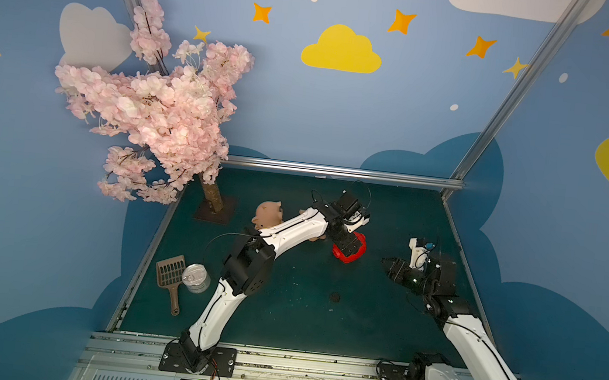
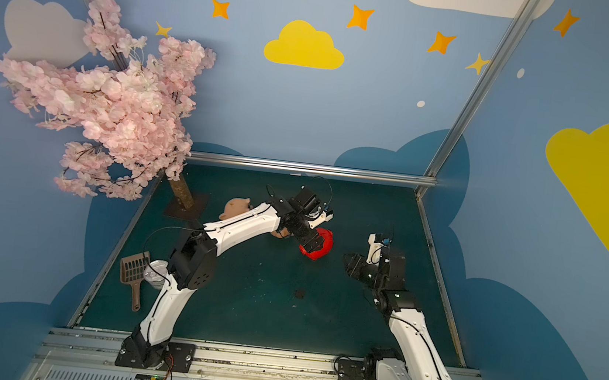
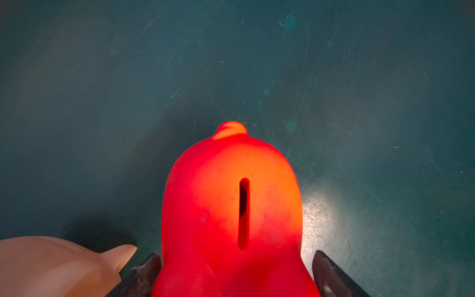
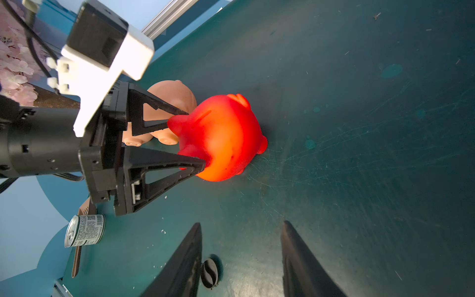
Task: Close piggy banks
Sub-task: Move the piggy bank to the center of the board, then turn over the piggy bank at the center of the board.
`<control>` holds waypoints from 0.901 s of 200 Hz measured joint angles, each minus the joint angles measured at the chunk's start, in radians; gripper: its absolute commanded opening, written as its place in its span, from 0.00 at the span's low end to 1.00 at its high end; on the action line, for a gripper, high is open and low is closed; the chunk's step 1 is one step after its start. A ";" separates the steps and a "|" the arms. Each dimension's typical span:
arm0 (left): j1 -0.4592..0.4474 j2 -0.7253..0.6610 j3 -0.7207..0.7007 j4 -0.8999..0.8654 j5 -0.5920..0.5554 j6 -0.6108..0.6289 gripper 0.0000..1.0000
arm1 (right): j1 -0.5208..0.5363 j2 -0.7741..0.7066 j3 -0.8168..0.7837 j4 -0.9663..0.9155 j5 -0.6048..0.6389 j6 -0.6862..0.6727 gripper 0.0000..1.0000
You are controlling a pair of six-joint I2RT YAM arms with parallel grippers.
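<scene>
- L pincer [image 4: 195,137] is clamped on the red pig [image 4: 223,138]. One tip sits each side of its front end, both touching, and the lower tip looks to dent the shell.
- L wrist view looks along the pig's back: slot [image 3: 243,213] faces the cam, tail [image 3: 231,128] at the far end, fingers [image 3: 145,272] flanking the body.
- Red pig is mid-desk, toward the back. Can't tell if its feet are on the desk [image 1: 281,323] or just off it.
- Tan pig [image 4: 177,99] is just beside the red one, behind the L pincer, feet showing. It's mostly hidden under the L arm in both top views.
- Other tan pig [image 1: 268,212] is further back, near the tree [image 1: 213,198], apart from the rest.
- R pincer [image 4: 241,257] is empty, jaws apart at mid width. It hangs low over the desk, near the red pig but not touching it.
- One dark plug [image 1: 334,297] lies on bare desk in front of the red pig. In the R wrist view it's right by one R finger [image 4: 185,257]. No other plugs seen.
- Step, my read: securing the red pig so its belly hole can be presented. Belly isn't visible, so can't say if it's plugged.
- Next, prob.: L lifts and rolls the pig belly toward the R arm, w/ a firm grip since the shell is smooth and round.
- R then drops onto the plug, pinches it by the rim, keeps it flat, lines it up w/ the hole and presses in while L braces.
- Risks: pig slipping from the tips, or the tan neighbour getting nudged on the lift.
</scene>
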 measured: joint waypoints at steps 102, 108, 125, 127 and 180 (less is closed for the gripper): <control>0.008 -0.011 -0.011 -0.015 0.018 -0.046 0.80 | 0.000 0.000 -0.002 0.000 -0.001 0.001 0.50; 0.011 -0.016 -0.017 -0.019 0.023 -0.055 0.80 | 0.000 0.000 -0.003 0.000 -0.001 0.001 0.50; 0.022 -0.041 -0.052 -0.032 0.047 -0.089 0.79 | 0.000 0.000 -0.006 0.000 -0.003 0.005 0.50; 0.024 -0.045 -0.058 -0.034 0.050 -0.093 0.78 | 0.000 0.000 -0.006 0.000 -0.004 0.005 0.50; 0.068 -0.207 -0.270 -0.055 0.150 -0.199 0.77 | 0.000 0.037 -0.006 0.000 -0.037 0.024 0.49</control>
